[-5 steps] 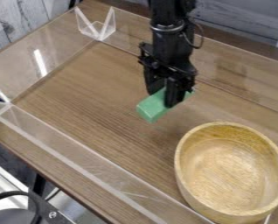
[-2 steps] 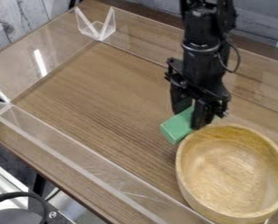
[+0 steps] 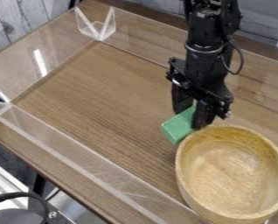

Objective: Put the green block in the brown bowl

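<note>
A mint green block (image 3: pixel 177 128) hangs tilted just above the wooden tabletop, its upper end clamped between the black fingers of my gripper (image 3: pixel 198 111), which is shut on it. The block's lower end sits right beside the left rim of the brown bowl (image 3: pixel 232 171), a wide tan wooden bowl at the lower right with nothing inside. My arm comes down from the top of the view, and the gripper hovers over the bowl's upper left rim.
A low clear acrylic wall (image 3: pixel 77 156) runs around the wooden table (image 3: pixel 94 92). A clear plastic corner piece (image 3: pixel 94 24) stands at the back left. Black cable loops (image 3: pixel 19 210) lie below the table's front edge.
Over the last second the gripper carried the green block to the right and toward the bowl; since the most recent earlier frame it has barely moved.
</note>
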You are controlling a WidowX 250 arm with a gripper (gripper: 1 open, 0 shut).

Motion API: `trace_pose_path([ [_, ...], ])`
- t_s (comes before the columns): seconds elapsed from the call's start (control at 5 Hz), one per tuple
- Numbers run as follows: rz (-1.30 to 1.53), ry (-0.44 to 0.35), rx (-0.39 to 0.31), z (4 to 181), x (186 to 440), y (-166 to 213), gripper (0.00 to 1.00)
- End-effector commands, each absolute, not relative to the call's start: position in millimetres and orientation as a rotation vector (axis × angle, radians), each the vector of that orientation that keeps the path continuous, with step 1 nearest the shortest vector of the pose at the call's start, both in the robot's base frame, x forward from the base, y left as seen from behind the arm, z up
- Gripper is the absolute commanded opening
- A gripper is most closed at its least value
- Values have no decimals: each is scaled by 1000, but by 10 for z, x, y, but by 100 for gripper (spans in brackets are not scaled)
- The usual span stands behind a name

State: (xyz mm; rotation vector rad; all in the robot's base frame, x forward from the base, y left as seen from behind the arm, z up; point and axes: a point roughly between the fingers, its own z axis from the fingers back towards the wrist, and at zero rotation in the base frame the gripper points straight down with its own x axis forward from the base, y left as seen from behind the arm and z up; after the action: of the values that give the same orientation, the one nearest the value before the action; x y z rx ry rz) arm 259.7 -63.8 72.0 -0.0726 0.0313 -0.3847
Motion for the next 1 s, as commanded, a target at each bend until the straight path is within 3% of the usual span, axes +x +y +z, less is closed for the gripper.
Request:
trace_pose_path([
  [0.0, -402, -35, -84, 919, 2613, -803, 0],
  [0.8, -406, -42, -96, 991, 2578, -972, 0],
])
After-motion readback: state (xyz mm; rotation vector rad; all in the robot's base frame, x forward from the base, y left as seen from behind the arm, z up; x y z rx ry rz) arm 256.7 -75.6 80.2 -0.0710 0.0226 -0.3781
